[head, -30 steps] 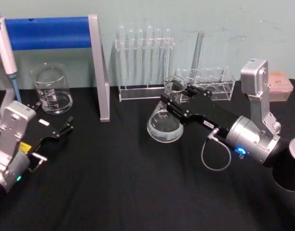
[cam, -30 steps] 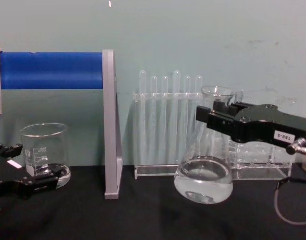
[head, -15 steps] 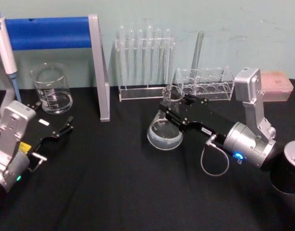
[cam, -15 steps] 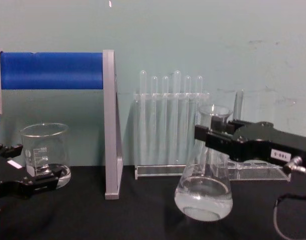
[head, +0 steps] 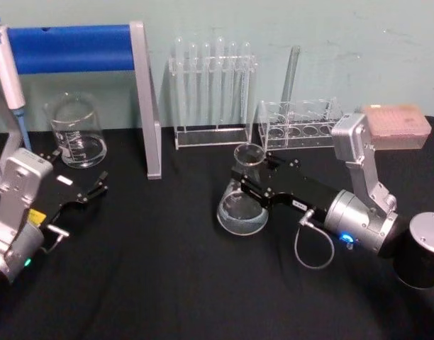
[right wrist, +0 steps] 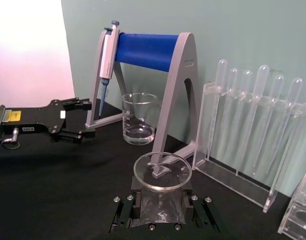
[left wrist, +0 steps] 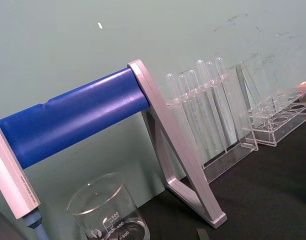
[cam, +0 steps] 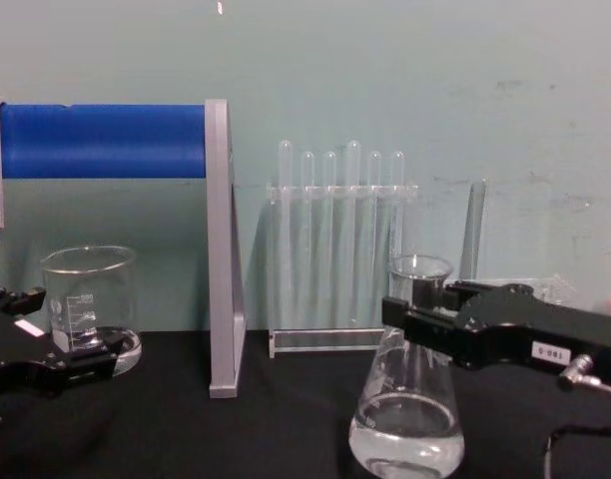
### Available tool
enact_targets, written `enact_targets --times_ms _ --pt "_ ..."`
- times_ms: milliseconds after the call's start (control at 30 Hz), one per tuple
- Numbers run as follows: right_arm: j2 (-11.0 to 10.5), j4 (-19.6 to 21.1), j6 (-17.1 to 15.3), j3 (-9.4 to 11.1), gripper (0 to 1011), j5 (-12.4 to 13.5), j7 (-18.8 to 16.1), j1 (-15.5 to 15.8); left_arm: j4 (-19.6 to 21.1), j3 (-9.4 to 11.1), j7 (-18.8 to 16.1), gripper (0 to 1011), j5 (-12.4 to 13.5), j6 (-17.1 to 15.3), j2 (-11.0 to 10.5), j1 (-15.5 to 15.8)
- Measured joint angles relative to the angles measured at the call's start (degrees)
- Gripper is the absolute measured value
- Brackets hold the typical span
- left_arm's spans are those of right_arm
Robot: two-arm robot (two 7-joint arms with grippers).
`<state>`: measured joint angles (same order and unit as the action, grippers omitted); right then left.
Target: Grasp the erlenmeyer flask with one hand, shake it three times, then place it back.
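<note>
The right claw (head: 249, 181) pinches the erlenmeyer flask (head: 240, 212) by its neck, upright so nothing spills; the left claw (head: 96, 190) rests spread near the beaker (head: 76, 134).

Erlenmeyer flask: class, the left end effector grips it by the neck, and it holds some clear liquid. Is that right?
No. The right end effector grips the erlenmeyer flask by the neck, as the head view shows; the left end effector rests near the beaker. The flask does hold clear liquid.
</note>
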<state>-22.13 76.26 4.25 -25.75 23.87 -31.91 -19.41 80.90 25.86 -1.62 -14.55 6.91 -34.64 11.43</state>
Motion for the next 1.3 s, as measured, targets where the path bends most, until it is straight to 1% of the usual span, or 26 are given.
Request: enact_targets --times_ms 567,1300 --pt "0.0 -2.1 0.5 -1.1 456 0.3 -2.2 -1.1 0.0 0.0 0.0 1001 0.0 0.0 0.0 0.0" --pt "-0.1 -3.3 0.4 -2.0 456 0.3 -2.8 -1.7 0.0 0.0 0.0 1001 0.0 0.0 0.0 0.0"
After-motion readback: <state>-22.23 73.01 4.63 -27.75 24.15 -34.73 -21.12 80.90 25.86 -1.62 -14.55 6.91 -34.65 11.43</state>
